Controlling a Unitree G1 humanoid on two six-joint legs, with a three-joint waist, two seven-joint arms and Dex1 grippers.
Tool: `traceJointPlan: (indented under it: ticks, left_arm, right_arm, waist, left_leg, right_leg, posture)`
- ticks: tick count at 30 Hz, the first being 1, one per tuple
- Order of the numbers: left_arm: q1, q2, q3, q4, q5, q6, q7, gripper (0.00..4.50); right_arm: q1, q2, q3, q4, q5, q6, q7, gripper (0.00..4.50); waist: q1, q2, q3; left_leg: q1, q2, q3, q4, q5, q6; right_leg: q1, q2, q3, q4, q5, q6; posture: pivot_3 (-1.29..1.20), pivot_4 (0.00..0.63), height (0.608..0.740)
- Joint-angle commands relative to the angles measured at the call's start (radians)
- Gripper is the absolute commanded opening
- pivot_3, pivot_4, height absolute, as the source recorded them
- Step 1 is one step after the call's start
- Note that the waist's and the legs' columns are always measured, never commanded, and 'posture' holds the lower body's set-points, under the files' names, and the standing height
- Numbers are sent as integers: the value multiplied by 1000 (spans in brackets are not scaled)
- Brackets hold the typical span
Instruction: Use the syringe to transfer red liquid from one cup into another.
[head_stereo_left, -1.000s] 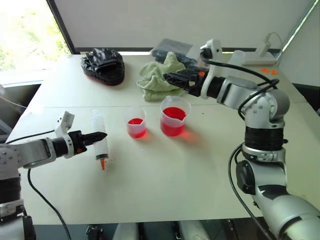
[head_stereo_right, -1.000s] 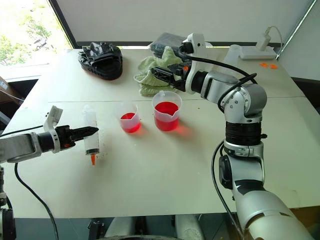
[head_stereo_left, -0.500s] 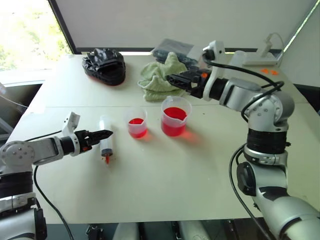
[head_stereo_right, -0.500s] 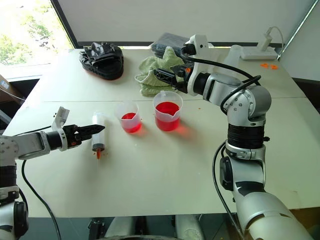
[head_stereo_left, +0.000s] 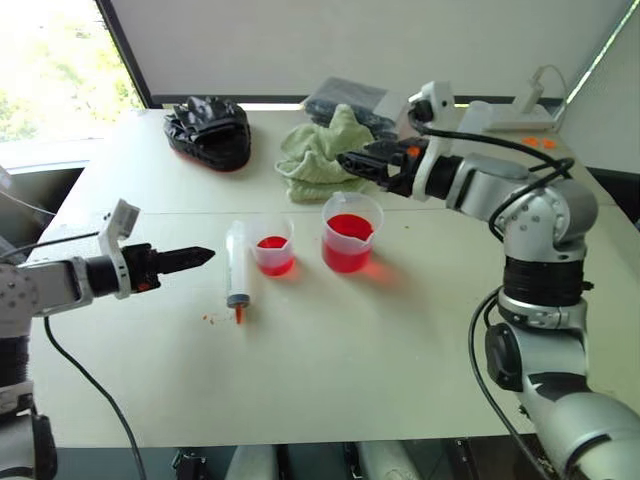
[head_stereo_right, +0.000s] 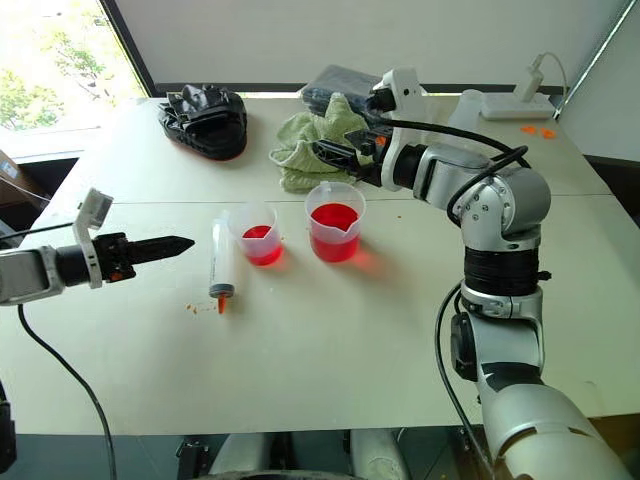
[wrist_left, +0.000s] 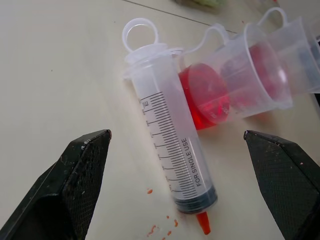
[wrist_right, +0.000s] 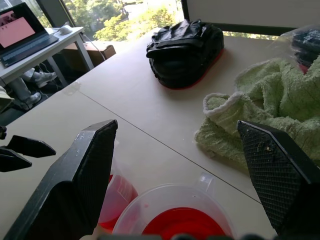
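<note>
The syringe (head_stereo_left: 236, 268) lies flat on the table just left of the smaller cup (head_stereo_left: 272, 250), its orange tip (wrist_left: 202, 223) pointing toward me and its plunger pushed in. A little red liquid (head_stereo_left: 272, 243) sits in that cup. The larger cup (head_stereo_left: 350, 240) to its right holds more red liquid (head_stereo_right: 333, 216). My left gripper (head_stereo_left: 200, 257) hovers left of the syringe, open and empty, its fingers (wrist_left: 80, 165) spread wide of the barrel. Above and behind the larger cup my right gripper (head_stereo_left: 345, 160) is open and holds nothing.
Small red drops (head_stereo_left: 212, 319) spot the table by the syringe tip. At the back lie a black bag (head_stereo_left: 208, 130), a green towel (head_stereo_left: 320, 155), a dark packet (head_stereo_left: 345, 98) and a white adapter (head_stereo_left: 520, 115).
My left gripper has opened, let go of the syringe, risen and drawn back to the left. The syringe now lies further right, close to the smaller cup. The right arm has shifted a little to the right.
</note>
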Motion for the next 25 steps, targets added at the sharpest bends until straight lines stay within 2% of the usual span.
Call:
traceJointPlan:
  ticks: [1,7,11,17,25]
  left_arm:
    - [-1,80,-35,-67,57,-89,-158,4434]
    - [-15,198,-69,-121,146,-215,-332,4434]
    - [0,232,-45,-156,173,-275,-400,4434]
    - [73,274,70,-217,159,-295,-469,4434]
    - [84,259,105,-232,151,-295,-473,4434]
  right_arm:
    - [6,-115,59,-26,-37,-94,158,3995]
    - [107,-399,177,-85,-96,-267,526,3995]
    - [151,-502,214,-64,-147,-370,662,3995]
    - [206,-552,176,-73,-139,-469,797,3995]
    - [194,-535,164,-61,-150,-474,804,3995]
  waist:
    - [1,0,0]
    - [8,1,1]
    - [8,2,1]
    - [9,2,2]
    - [24,2,2]
  left_leg:
    - [0,0,0,0,0,0]
    - [0,0,0,-1,-1,2]
    - [0,0,1,-1,-4,6]
    - [0,1,1,-1,-4,7]
    - [0,1,1,0,-4,7]
  right_leg:
    - [0,0,0,0,0,0]
    - [0,0,0,-2,0,0]
    - [0,0,1,-2,0,0]
    - [0,1,1,-2,0,0]
    - [0,0,1,-2,0,0]
  posture:
    - [0,150,740]
    - [0,150,740]
    - [0,150,740]
    - [0,150,740]
    - [0,150,740]
